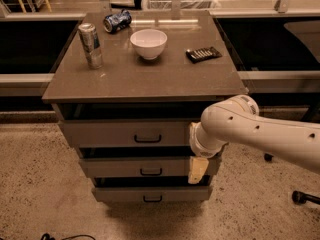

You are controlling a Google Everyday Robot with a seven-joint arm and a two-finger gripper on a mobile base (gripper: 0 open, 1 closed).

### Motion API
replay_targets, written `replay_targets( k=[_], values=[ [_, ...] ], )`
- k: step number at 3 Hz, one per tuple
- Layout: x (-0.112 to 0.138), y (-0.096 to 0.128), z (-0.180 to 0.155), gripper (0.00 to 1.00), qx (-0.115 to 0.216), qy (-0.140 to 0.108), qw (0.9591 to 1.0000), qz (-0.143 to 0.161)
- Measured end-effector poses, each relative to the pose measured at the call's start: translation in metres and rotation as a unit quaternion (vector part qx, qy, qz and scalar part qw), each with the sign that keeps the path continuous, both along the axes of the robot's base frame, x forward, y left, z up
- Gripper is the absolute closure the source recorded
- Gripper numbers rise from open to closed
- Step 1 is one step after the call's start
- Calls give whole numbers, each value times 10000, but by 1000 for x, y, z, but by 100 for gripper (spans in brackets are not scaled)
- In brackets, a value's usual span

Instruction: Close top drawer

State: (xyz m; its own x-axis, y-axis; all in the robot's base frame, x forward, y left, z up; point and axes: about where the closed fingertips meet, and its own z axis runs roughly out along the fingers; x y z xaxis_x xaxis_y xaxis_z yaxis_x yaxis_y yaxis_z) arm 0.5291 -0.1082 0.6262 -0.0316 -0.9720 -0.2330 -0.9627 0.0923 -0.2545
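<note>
While top drawer [125, 133] sits shut, pincer [197, 170] by its right end, open.

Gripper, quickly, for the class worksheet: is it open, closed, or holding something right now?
Gripper: open; it is at the right end of the closed top drawer, pointing down.

The gripper [197, 171] is crowding the right end of the top drawer [125, 133]; the floor [40, 184] left of the drawer is lying open.
</note>
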Motion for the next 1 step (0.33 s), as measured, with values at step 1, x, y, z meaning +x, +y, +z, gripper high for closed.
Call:
replay_targets(
  k=[1],
  values=[
    [0,0,0,0,0,0,10000,0]
  ],
)
